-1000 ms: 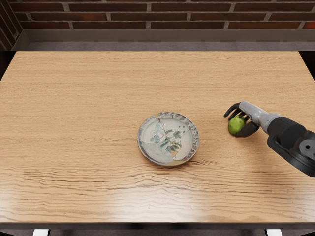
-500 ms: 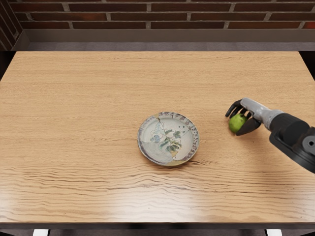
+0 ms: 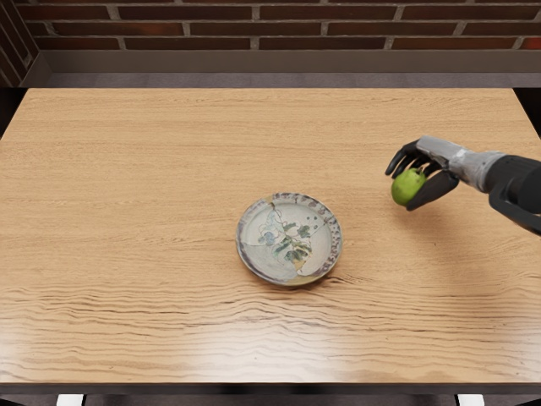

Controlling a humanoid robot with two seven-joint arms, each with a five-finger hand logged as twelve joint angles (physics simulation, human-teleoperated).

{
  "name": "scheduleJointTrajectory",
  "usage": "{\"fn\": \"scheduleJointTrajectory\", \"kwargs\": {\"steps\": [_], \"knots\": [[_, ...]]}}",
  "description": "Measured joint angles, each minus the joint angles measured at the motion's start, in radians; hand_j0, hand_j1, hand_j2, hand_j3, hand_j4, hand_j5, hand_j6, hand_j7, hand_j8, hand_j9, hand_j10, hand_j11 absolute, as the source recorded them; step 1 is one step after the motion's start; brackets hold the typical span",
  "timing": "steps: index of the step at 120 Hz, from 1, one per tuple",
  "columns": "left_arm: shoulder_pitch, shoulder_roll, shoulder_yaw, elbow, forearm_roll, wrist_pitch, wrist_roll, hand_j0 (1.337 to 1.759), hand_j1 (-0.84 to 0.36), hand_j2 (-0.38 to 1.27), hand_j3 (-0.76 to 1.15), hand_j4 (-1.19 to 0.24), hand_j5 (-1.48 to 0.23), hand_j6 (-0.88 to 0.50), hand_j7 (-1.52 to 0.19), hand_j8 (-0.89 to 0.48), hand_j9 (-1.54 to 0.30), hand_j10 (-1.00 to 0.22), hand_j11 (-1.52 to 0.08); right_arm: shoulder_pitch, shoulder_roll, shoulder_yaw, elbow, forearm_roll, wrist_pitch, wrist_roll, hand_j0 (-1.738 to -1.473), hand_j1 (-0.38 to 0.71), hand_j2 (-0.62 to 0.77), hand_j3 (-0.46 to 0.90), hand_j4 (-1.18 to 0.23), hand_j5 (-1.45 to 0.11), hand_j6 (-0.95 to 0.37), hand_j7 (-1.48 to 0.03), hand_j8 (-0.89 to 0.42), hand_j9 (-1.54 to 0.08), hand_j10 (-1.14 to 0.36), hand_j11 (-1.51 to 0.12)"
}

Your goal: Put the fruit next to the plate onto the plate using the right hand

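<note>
The right hand (image 3: 425, 166) came in from the right edge, its dark fingers curled around a small green fruit (image 3: 407, 187), thumb below and the other fingers over the top. Hand and fruit were to the right of the plate (image 3: 242, 238) and a little farther back, apart from it. The round plate, with its speckled rim and leafy pattern, lay flat near the middle of the wooden surface (image 3: 152, 186)

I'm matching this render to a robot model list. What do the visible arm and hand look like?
Only the right arm shows, at the picture's right edge. Its bulky forearm is dark grey to black, narrowing to a lighter silver-grey wrist section. The right hand has slim black fingers. No cables or markings are visible.
</note>
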Motion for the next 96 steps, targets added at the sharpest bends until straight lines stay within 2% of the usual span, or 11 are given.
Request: {"fn": "scheduleJointTrajectory", "kwargs": {"steps": [25, 72, 96], "knots": [[0.0, 0.0, 0.0, 0.0, 0.0, 0.0, 0.0, 1.658, 0.35, 0.0, 0.0, 0.0, 0.0, 0.0, 0.0, 0.0, 0.0, 0.0, 0.0, 0.001, 0.008, 0.049, 0.028, 0.037, 0.089, 0.0, -1.657, 0.25, 0.19, 0.0, -0.59, -0.8, -0.5, -0.78, -0.42, -0.79, -0.56, -0.78], [0.0, 0.0, 0.0, 0.0, 0.0, 0.0, 0.0, 1.658, 0.35, 0.0, 0.0, 0.0, 0.0, 0.0, 0.0, 0.0, 0.0, 0.0, 0.0, 0.014, 0.138, 0.057, 0.038, 0.043, 0.12, -0.002, -1.658, 0.27, 0.25, 0.0, -0.58, -0.81, -0.49, -0.78, -0.41, -0.8, -0.56, -0.78], [0.0, 0.0, 0.0, 0.0, 0.0, 0.0, 0.0, 1.658, 0.35, 0.0, 0.0, 0.0, 0.0, 0.0, 0.0, 0.0, 0.0, 0.0, 0.0, 0.02, 0.174, 0.057, 0.038, 0.043, 0.121, -0.002, -1.657, 0.26, 0.2, 0.0, -0.58, -0.8, -0.49, -0.78, -0.41, -0.8, -0.55, -0.78]]}}
